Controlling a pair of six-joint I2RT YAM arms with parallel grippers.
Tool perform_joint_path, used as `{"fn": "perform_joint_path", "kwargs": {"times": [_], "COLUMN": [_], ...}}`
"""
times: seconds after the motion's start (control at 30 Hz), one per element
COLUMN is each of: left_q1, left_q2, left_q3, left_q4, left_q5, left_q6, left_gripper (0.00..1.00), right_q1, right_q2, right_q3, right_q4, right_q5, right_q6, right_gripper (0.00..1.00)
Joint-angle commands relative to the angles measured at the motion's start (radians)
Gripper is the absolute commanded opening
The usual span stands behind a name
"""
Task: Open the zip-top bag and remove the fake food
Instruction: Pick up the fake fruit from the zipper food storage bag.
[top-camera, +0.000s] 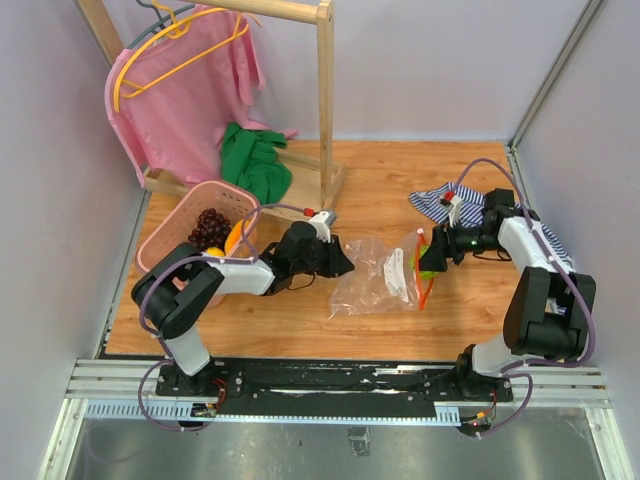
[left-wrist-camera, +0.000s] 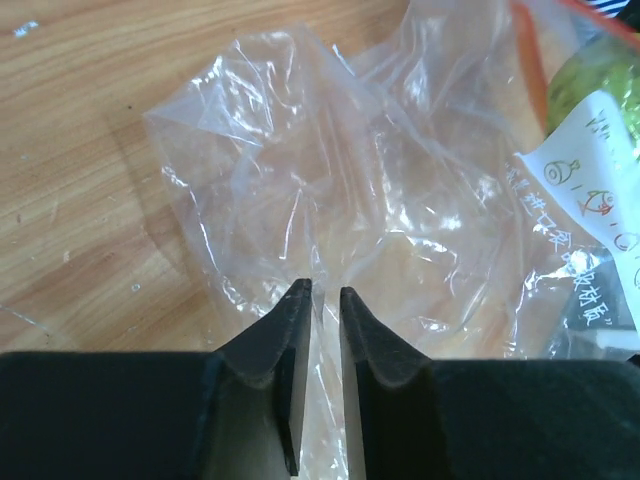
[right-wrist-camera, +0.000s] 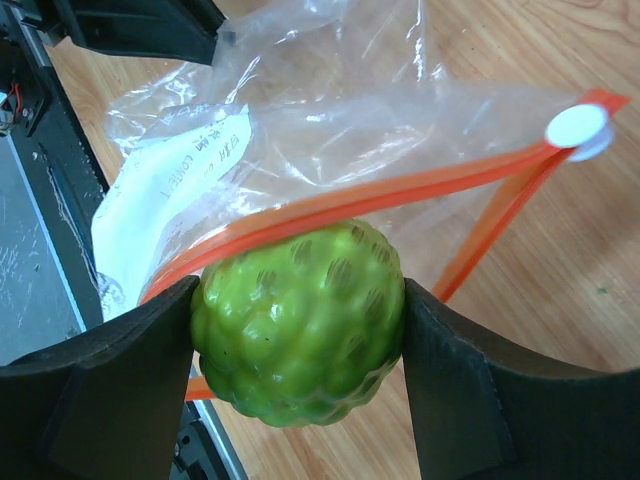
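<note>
Gripping the green ball (right-wrist-camera: 300, 330) across its middle, the right gripper (right-wrist-camera: 300, 292) has its jaws clamped on either side of it, right at the bag's mouth and against the orange zip strip (right-wrist-camera: 350, 205). The ball looks hard, light and bumpy, a plastic toy that should take a firm squeeze without slipping. The zip-top bag (top-camera: 375, 285) is crumpled between the two arms, its mouth raised off the tabletop. It is thin, limp, slick film, likely to drag along with anything pulled from it, so it wants anchoring at the closed end or at the stiffer strip. At that closed end the left gripper (left-wrist-camera: 325, 290) shows its jaws a narrow slit apart with film in the gap — whether they pinch it I cannot tell. Farther off, a pink basket (top-camera: 160, 240) holds grapes (top-camera: 208, 228) and an orange fruit (top-camera: 236, 237).
</note>
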Motion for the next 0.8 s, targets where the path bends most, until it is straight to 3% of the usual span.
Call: {"fn": "perform_joint_path", "kwargs": {"times": [0.0, 0.33, 0.77], "left_q1": [0.009, 0.008, 0.009], "left_q2": [-0.067, -0.21, -0.463], "left_q3": [-0.03, -0.095, -0.174], "left_q4": [0.005, -0.01, 0.037], "left_q5": [-0.027, -0.062, -0.008], "left_q6": [0.009, -0.004, -0.023], "left_gripper": [0.25, 0.5, 0.68], "right_q1": [-0.044, -0.113, -0.184], "right_q2": [-0.04, -0.072, -0.124], "right_q3": [0.026, 0.026, 0.042], "right_q4": [-0.053, -0.079, -0.178], "right_q5": [-0.004, -0.007, -0.123], "right_q6": [-0.043, -0.062, -0.121], "right_gripper": [0.26, 0.26, 0.26]}}
